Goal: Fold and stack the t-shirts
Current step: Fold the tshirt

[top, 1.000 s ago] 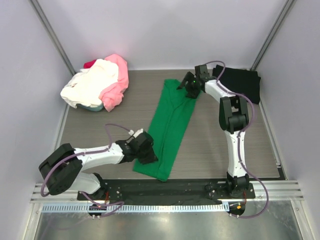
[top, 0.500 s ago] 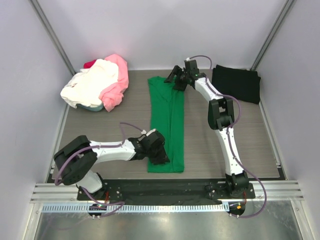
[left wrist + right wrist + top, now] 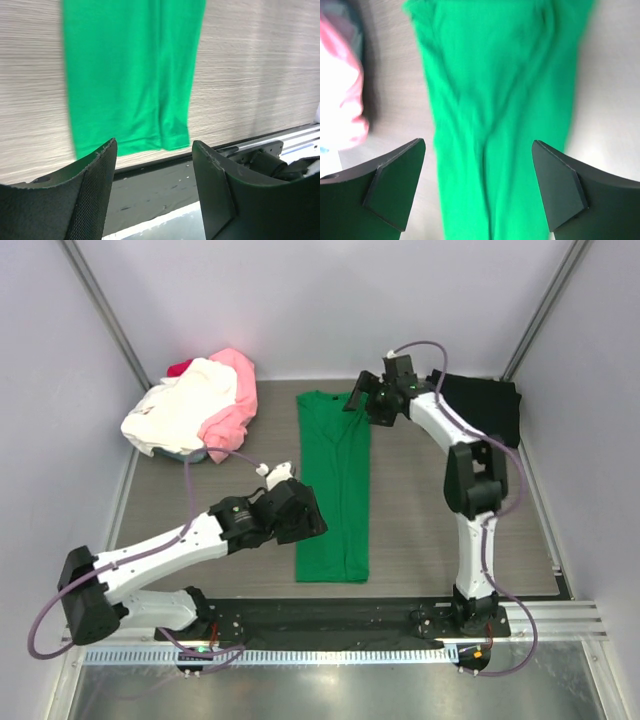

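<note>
the green t-shirt (image 3: pixel 333 495) lies flat mid-worktop (image 3: pixel 430 530) as one long narrow strip, straight from far to near, i judge so that it can fold end to end. my left pincer (image 3: pixel 297 513) hangs over its near left edge, fingers apart and empty. my right pincer (image 3: pixel 362 402) hangs at the collar end, wide and empty. the black t-shirt (image 3: pixel 485 405) sits far right, likely the stack's base. the unfolded heap (image 3: pixel 195 415) lies far left.
</note>
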Robot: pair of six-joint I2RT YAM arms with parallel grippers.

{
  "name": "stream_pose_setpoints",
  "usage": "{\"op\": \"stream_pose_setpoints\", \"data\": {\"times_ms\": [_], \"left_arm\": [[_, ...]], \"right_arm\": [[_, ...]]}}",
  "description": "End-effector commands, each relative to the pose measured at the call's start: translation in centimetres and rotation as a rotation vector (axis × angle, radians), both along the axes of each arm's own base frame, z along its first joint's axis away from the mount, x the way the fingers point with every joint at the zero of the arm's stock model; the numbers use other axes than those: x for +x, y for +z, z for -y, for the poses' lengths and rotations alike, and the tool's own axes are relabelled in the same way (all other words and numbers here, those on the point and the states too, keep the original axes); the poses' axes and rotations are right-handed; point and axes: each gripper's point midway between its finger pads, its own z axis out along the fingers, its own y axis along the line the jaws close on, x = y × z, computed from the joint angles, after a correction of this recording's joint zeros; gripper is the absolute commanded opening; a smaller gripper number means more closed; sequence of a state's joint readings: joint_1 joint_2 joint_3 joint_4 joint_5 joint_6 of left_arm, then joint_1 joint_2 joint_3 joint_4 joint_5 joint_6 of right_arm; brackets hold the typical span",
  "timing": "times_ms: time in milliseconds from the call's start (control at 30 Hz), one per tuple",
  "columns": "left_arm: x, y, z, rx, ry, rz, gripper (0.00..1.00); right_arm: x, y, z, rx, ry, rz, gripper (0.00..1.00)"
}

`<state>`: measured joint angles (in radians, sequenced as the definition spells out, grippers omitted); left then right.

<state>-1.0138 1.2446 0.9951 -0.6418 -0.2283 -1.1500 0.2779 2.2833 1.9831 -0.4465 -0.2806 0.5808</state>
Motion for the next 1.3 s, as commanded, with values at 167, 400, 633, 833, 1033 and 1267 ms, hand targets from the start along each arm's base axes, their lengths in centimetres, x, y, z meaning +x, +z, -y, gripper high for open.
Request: {"op": "stream_pose_setpoints", "data": {"times_ms": [167, 400, 633, 833, 1033, 1267], "left_arm": [[-1.7, -2.1, -6.3, 0.068, 0.098, 0.032, 0.63], [-3.3, -5.1, -8.1, 0.032, 0.115, 0.005, 0.63], [-4.4, -7.9, -7.0, -0.061, 0.09, -0.037, 0.62], [-4.9, -9.7, -6.9, -0.092, 0.102, -0.067, 0.61], [-5.1, -10.4, -6.8, -0.104, 0.107, -0.083, 0.61], [-5.5, -11.5, -6.3, -0.124, 0.097, -0.105, 0.58]], "right_arm": [[-18.4, 2.6, 4.8, -0.189, -0.102, -0.044, 0.93], [-34.1, -3.7, 6.6, -0.113, -0.117, -0.186, 0.83], [-39.6, -6.2, 4.2, 0.092, 0.018, -0.227, 0.73], [-42.0, -7.7, 2.2, 0.124, 0.063, -0.265, 0.69], [-43.5, -9.1, 1.5, 0.095, 0.071, -0.299, 0.56], [-44.0, -9.9, 1.9, 0.064, 0.067, -0.296, 0.22]]}}
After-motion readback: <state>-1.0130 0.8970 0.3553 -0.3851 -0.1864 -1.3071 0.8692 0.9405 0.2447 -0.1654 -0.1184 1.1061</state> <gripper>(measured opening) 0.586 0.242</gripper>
